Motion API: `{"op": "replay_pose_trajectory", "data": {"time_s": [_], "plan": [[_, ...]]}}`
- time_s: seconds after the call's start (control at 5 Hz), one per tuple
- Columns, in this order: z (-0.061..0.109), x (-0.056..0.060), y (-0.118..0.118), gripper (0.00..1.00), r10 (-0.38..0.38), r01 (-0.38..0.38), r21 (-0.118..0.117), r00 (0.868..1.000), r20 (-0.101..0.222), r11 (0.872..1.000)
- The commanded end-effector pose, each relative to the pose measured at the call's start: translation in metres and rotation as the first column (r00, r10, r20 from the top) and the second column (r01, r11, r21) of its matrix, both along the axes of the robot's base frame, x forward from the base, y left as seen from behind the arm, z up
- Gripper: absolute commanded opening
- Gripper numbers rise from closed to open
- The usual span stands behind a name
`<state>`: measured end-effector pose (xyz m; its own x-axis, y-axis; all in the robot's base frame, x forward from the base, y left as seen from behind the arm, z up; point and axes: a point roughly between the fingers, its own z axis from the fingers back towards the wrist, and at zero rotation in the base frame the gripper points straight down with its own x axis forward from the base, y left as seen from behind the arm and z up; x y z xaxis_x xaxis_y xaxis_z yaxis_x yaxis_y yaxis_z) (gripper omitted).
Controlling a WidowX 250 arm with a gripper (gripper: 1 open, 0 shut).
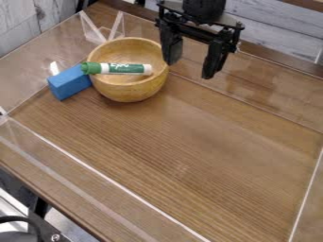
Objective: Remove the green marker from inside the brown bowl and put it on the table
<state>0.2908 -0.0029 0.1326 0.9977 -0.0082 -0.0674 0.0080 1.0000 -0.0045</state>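
The table [190, 142] is a glossy brown wood-grain top ringed by clear plastic walls [25, 151], with pale flooring visible beyond its far edge. At the left, a blue block [68, 83] sits just beside the brown bowl [127, 91]. The green marker [119, 67] lies across the bowl's rim and hollow, long axis nearly level across the view, its green label in the middle; which end carries the cap I cannot tell. To the right and slightly farther back, my gripper [192, 62] hangs pointing down, jaws spread apart and empty, near the bowl's right rim but apart from the marker.
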Motion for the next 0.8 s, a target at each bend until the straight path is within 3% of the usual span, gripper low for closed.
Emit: {"op": "replay_pose_trajectory", "data": {"time_s": [0.0, 0.2, 0.4, 0.6], "plan": [[-0.005, 0.001, 0.006, 1.00, -0.058, 0.058, 0.002, 0.998, -0.015, 0.998], [-0.007, 0.010, 0.026, 1.00, -0.197, 0.197, 0.008, 0.980, -0.015, 0.980], [-0.008, 0.015, 0.043, 1.00, -0.342, 0.342, 0.010, 0.940, -0.015, 0.940], [-0.012, 0.017, 0.052, 1.00, -0.426, 0.427, 0.009, 0.904, -0.023, 0.904]]}}
